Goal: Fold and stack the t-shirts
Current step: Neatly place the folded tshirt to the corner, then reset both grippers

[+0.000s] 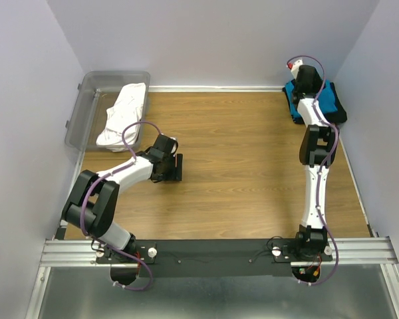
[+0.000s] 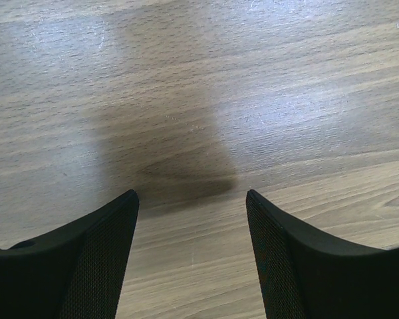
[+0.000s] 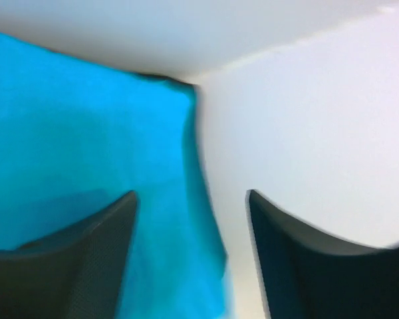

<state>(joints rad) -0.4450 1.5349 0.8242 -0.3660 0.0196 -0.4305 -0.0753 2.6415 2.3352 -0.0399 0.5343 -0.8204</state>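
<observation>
The teal-blue t-shirt (image 1: 329, 101) lies folded on the black t-shirt (image 1: 339, 114) in the table's far right corner. My right gripper (image 1: 306, 74) hovers over that pile. In the right wrist view its jaws (image 3: 191, 198) stand apart, with the teal cloth (image 3: 73, 133) below and partly between them, touching neither finger, and the white wall behind. The white t-shirt (image 1: 123, 116) lies bunched in the clear grey tub (image 1: 86, 100) at the far left. My left gripper (image 1: 178, 167) is low over bare wood at left centre, open (image 2: 193, 199) and holding nothing.
The grey tub sits against the left wall at the back corner. White walls close in the table on the left, back and right. The wooden tabletop (image 1: 239, 153) stretches between the two arms. A metal rail (image 1: 219, 251) runs along the near edge.
</observation>
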